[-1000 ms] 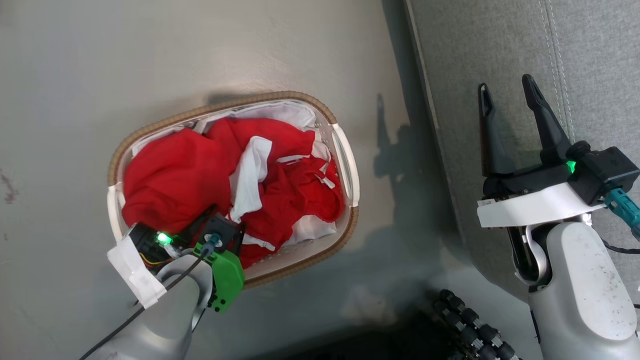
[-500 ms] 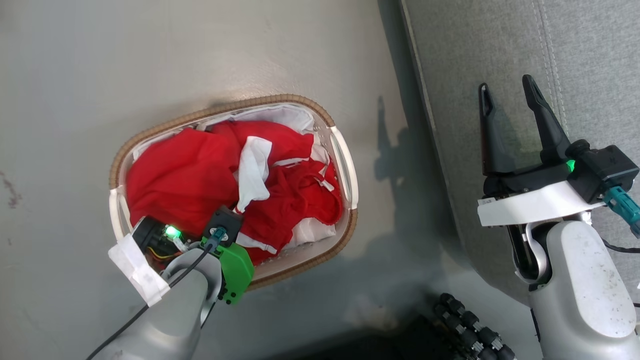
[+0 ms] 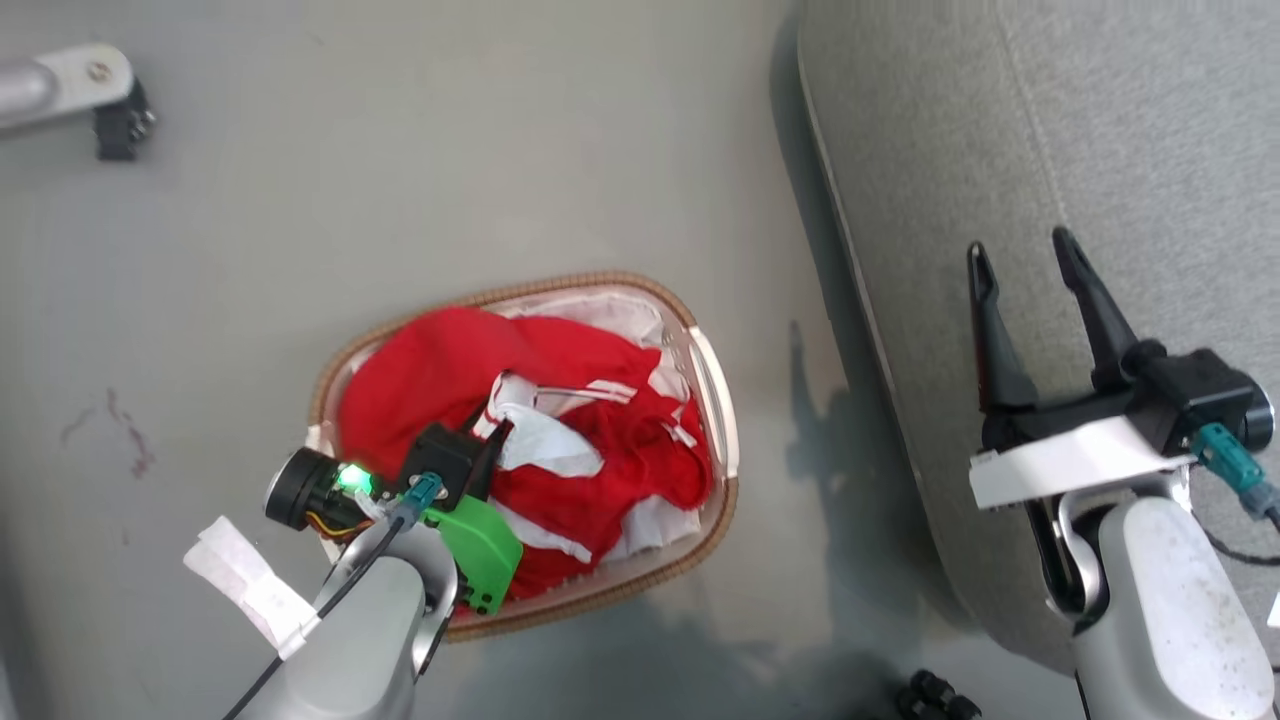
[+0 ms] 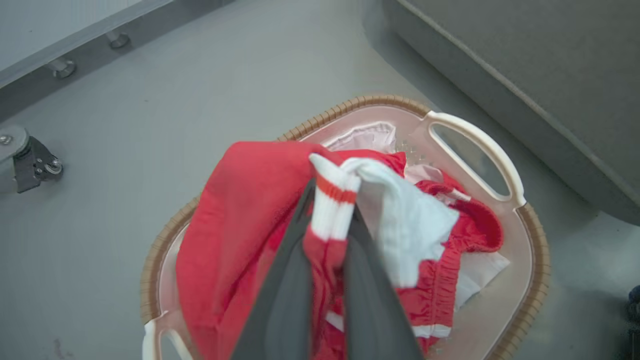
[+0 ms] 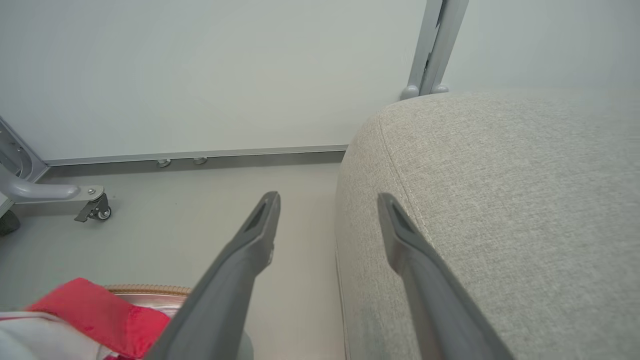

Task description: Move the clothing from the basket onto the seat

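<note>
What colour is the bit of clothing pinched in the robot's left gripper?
White with a red stripe, on otherwise red clothing; clearest in the left wrist view.

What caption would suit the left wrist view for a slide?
Left gripper, jaws shut on the clothing, above the basket beside the seat.

The grey floor (image 3: 400, 180) carries the basket (image 3: 570, 281), directly under the left claw (image 4: 332, 200), and the sofa (image 3: 1000, 150), under and right of the right claw (image 3: 1018, 243). A caster leg (image 3: 70, 85) stands well ahead-left of the left claw, and reddish stains (image 3: 125, 430) lie to its left.
</note>
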